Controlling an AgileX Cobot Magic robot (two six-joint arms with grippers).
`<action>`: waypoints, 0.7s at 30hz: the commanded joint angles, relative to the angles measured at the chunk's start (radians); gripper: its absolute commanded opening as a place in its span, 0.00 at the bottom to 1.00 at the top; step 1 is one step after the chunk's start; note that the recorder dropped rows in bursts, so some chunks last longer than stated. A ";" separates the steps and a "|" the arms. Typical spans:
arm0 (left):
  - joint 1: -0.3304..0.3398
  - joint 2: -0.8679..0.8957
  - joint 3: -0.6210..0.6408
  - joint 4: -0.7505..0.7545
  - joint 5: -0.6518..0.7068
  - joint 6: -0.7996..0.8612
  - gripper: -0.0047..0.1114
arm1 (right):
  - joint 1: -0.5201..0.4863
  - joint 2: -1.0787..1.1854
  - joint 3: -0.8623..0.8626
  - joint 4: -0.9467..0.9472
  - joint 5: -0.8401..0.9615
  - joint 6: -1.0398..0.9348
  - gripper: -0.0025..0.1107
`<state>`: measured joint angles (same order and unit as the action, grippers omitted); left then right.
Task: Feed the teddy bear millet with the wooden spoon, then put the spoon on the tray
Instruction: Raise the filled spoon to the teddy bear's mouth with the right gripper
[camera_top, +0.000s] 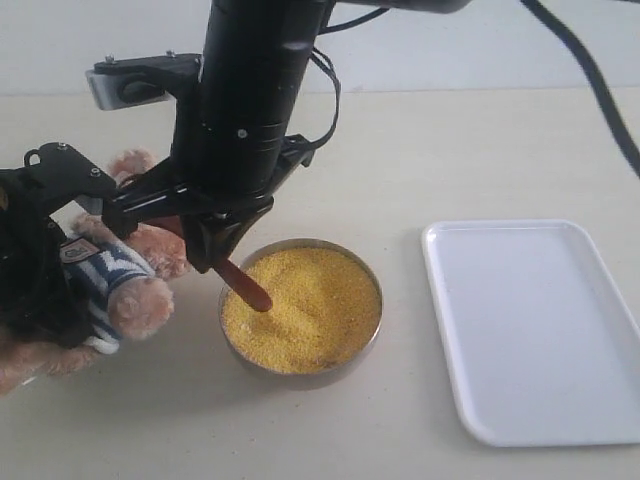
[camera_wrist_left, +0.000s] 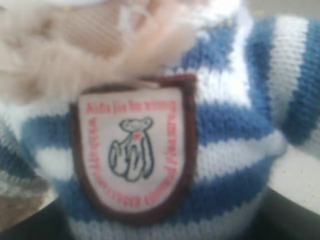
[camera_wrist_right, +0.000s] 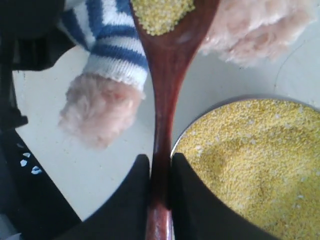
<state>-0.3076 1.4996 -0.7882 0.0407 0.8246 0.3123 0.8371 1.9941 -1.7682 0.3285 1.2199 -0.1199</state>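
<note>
My right gripper (camera_top: 215, 250) reaches across to the left and is shut on the handle of the wooden spoon (camera_wrist_right: 167, 75). The spoon's small bowl carries a heap of millet (camera_wrist_right: 161, 14) and lies close to the teddy bear (camera_top: 135, 295), between its striped sleeve (camera_wrist_right: 112, 47) and a fluffy limb. The handle's tail (camera_top: 248, 287) hangs over the round metal bowl (camera_top: 372, 328), full of millet (camera_top: 315, 305). My left gripper (camera_top: 50, 280) is shut on the bear's body; its chest badge (camera_wrist_left: 132, 150) fills the left wrist view. The white tray (camera_top: 540, 330) lies at the right.
The beige tabletop (camera_top: 420, 150) stretches behind the bowl and tray. My right arm's thick black body (camera_top: 250, 90) stands to the right of the bear, and its gripper hides part of the bear's head. A black cable (camera_top: 590, 80) crosses the upper right.
</note>
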 joint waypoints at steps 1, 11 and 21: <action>-0.005 0.001 -0.003 -0.008 -0.013 0.003 0.07 | 0.001 0.032 -0.062 -0.046 0.001 0.027 0.02; -0.005 0.001 -0.003 -0.009 -0.014 0.003 0.07 | 0.001 0.103 -0.125 -0.127 0.001 0.031 0.02; -0.005 0.001 -0.003 -0.011 -0.014 0.003 0.07 | 0.109 0.112 -0.153 -0.442 0.001 0.054 0.02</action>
<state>-0.3076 1.4996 -0.7882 0.0407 0.8246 0.3161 0.9216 2.1122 -1.9128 -0.0441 1.2199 -0.0735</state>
